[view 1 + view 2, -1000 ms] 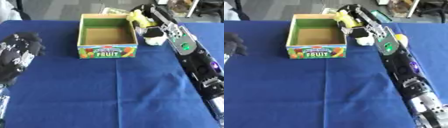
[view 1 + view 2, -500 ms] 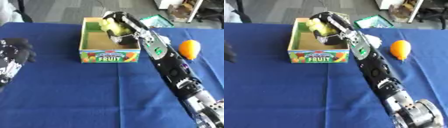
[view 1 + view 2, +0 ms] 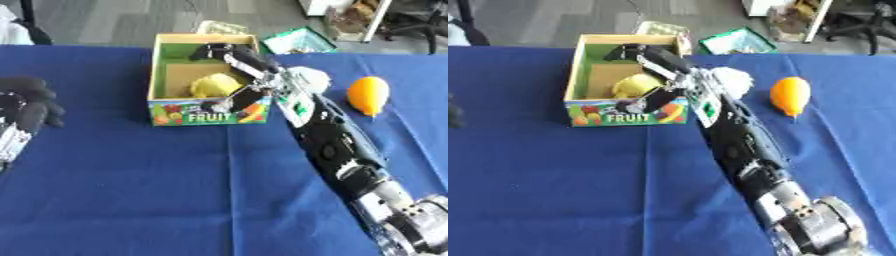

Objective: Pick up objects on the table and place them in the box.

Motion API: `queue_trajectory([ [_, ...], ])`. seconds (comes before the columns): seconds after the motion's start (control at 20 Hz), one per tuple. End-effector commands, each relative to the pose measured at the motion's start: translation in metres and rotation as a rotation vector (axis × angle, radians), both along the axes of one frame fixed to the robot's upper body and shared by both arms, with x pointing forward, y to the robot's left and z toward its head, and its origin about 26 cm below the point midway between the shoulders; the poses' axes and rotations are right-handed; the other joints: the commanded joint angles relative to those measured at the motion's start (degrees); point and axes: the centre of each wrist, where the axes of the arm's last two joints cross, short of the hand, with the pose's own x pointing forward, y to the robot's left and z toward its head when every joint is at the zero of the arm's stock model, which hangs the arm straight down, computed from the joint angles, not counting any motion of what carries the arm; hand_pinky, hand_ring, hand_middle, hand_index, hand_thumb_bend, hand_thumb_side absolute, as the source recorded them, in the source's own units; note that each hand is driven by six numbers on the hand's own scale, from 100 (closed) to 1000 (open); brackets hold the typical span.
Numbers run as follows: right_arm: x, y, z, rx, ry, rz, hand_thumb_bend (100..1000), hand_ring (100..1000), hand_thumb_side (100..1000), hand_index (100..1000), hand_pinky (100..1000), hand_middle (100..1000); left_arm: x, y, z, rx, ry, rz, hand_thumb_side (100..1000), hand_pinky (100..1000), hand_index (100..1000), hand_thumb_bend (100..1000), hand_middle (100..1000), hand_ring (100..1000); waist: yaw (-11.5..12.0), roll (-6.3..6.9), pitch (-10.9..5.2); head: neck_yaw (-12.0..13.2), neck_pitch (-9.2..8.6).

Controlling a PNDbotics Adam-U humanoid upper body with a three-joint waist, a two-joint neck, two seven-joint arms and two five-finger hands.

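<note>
One box (image 3: 206, 111) holds one yellow fruit (image 3: 213, 86), lying just under the spread, empty fingers of the right hand (image 3: 229, 52). One orange fruit (image 3: 367, 94) lies on the table (image 3: 149, 190), well right of those fingers. The left hand (image 3: 26, 107) hovers at the left edge, fingers curled on nothing.

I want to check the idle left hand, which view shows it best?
The left eye view. There the left hand shows at the left edge of the table, dark fingers curled, holding nothing. The right eye view catches only a dark sliver of it at the left border, too little to read.
</note>
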Motion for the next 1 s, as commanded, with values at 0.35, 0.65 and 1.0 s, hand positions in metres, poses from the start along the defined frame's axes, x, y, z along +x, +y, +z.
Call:
queue_trajectory([
  [0.35,-0.008,-0.063,0.053,0.191,-0.09,-0.09,397,896,146,873,916,769,-0.003,0.005,0.001,0.003,-0.006,0.024,361,573,719,396,598,608,-3.4,-0.41,-1.47,1.6,0.01],
  [0.65,-0.022,-0.141,0.052,0.237,-0.037,-0.271,395,879,157,876,903,757,-0.004,0.01,-0.003,0.008,0.004,0.052,363,573,719,395,598,609,-5.5,-0.7,-1.82,2.5,0.16],
  [1.0,-0.034,-0.209,0.014,0.232,0.064,-0.505,389,871,199,877,895,751,-0.005,0.013,-0.004,0.01,0.007,0.065,365,573,720,393,598,609,-6.5,-0.61,-1.85,3.2,-0.45],
])
